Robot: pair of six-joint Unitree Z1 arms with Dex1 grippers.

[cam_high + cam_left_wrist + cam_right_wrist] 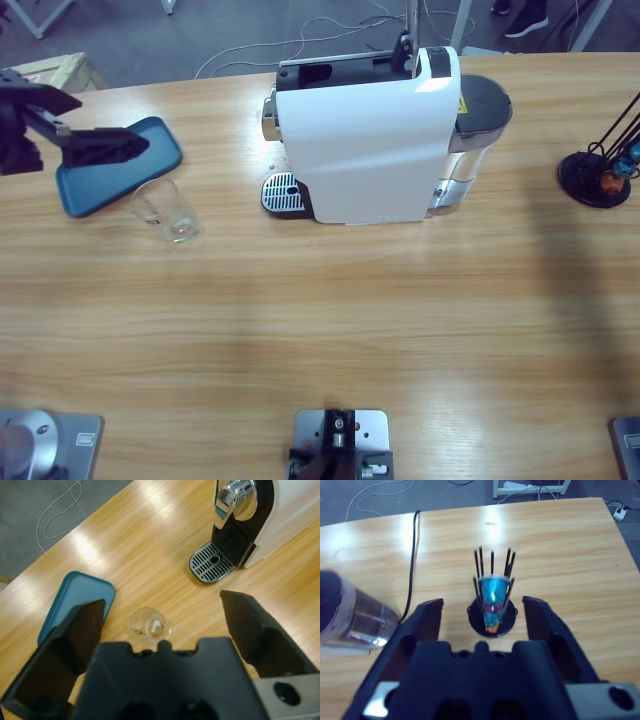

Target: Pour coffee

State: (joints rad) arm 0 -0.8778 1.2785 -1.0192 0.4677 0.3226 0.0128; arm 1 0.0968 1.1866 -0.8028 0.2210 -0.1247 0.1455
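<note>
Left gripper [162, 615]: jaws spread wide apart and holding nothing, hanging above the table; in the high view [100, 148] it enters from the 9 o'clock edge, over the tray.
Glass tumbler [149, 626]: small and clear, upright on the wood between the left jaws in the left wrist view, touched by neither; in the high view [167, 210] it stands just off the tray's 4 o'clock corner.
Coffee: not clearly made out; only a pale glint shows at the tumbler's bottom.
Tray [90, 185]: blue, rounded corners, flat on the table at 10 o'clock from the tumbler.
Coffee machine [370, 140]: white body with black trim, at 2 o'clock from the tumbler and well apart from it.
Drip grate [212, 562]: grey slotted plate under the chrome spout [235, 495].
Right gripper [482, 612]: jaws apart, empty, above the capsule stand.
Capsule stand [492, 605]: black rods on a round base, holding blue and orange capsules; at the 3 o'clock edge of the high view [600, 170].
Water tank [350, 612]: clear, at 9 o'clock in the right wrist view.
Table [320, 330]: long, light wood.
</note>
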